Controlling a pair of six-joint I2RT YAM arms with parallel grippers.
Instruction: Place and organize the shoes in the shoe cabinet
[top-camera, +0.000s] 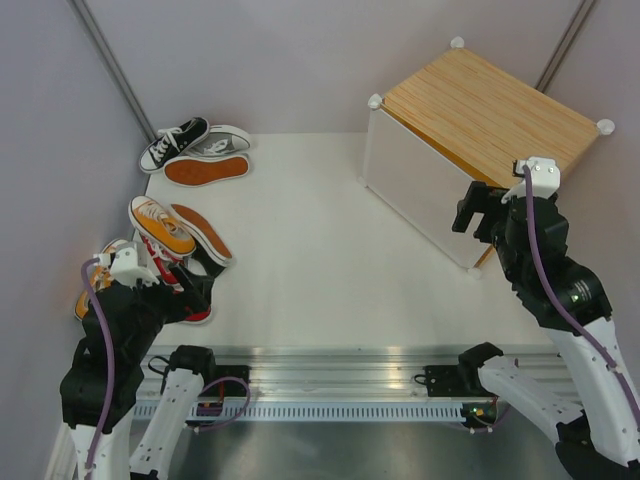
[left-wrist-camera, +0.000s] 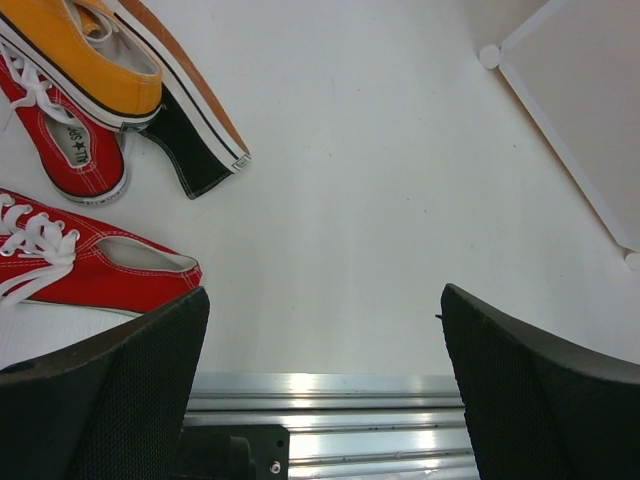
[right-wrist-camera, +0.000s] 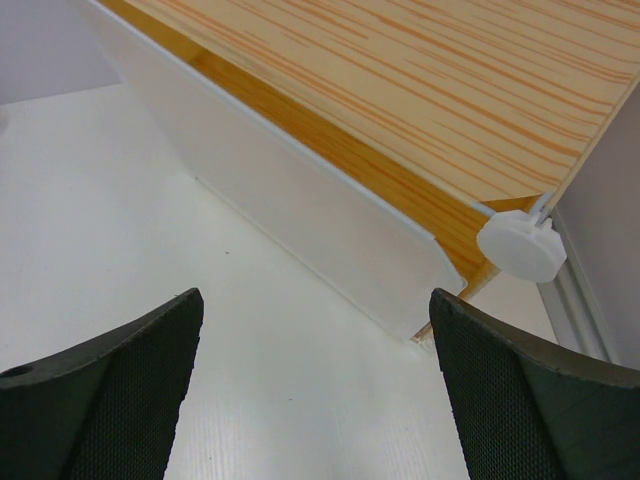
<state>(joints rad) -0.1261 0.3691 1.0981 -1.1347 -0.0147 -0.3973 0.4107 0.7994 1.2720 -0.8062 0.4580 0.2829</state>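
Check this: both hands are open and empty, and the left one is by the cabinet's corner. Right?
No. The right hand is by the cabinet corner, as the top view shows; the left hand is by the shoes. Both are open and empty.

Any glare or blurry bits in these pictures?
Top view: soft, even light, with bright glare on the metal rail. Left wrist view: the same rail glints, and the red shoes look sharp. Right wrist view: the cabinet wood grain is crisp, with no glare.

light: bright, even | shadows: soft | glare: rail (top-camera: 330, 362) | focus: sharp
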